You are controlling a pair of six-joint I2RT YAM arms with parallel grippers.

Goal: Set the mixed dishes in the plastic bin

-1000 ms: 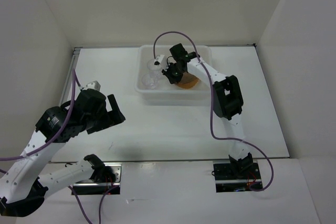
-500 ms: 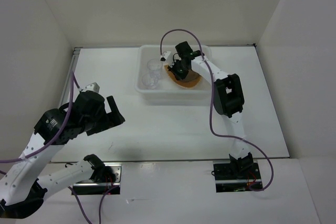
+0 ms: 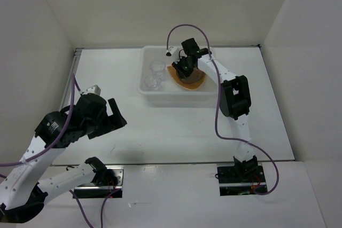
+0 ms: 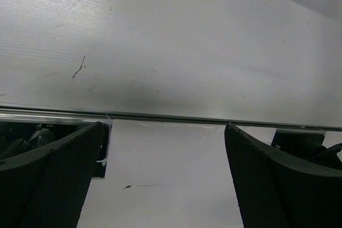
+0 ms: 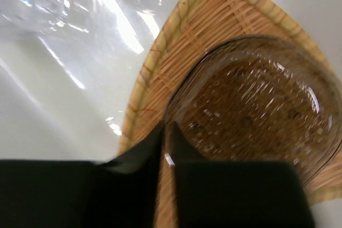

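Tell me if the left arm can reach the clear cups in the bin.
Probably yes: the clear cups stand at the bin's left end; the right tool holds a saucer on the orange tray beside them. The left tool, open, is far off.

White arms carry black joints, mesh-faced black tools and purple cables.

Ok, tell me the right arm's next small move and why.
Probably open the right gripper and let go: it pinches the rim of the saucer, which already seems to lie on the woven tray inside the plastic bin.
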